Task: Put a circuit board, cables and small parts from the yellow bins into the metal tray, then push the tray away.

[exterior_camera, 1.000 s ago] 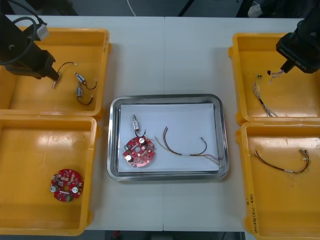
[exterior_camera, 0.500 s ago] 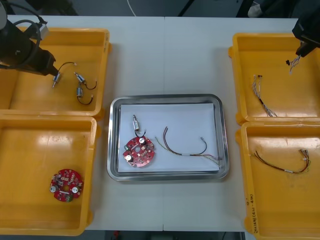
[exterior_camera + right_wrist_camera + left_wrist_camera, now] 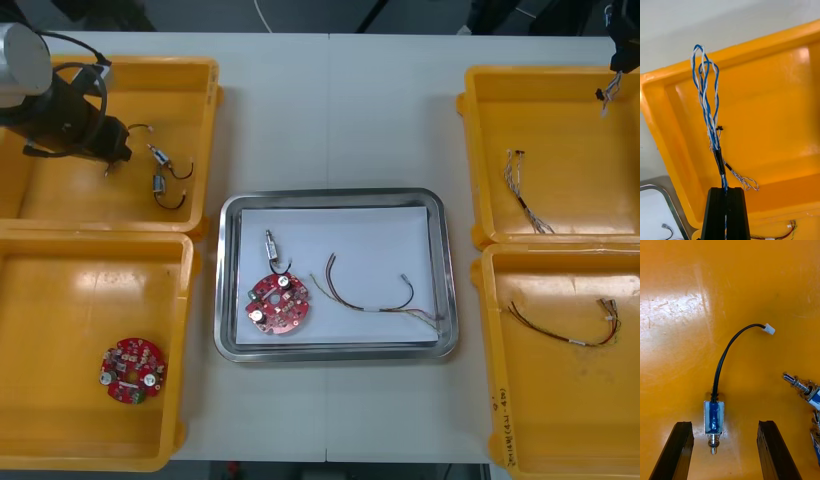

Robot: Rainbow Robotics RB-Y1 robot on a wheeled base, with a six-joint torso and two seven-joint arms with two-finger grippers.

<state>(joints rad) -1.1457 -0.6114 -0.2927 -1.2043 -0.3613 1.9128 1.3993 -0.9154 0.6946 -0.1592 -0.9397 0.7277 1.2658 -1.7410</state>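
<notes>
Cable step: we log the right gripper clamped on the twisted blue and white cable above its yellow bin, next carry to the metal tray; left gripper, jaws apart, straddles 1 small metal part, ready to close.

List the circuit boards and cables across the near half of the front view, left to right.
left-bin circuit board → tray circuit board → tray cable → right-bin cable

Left tool spread wide; right tool clamped on cable.
</notes>
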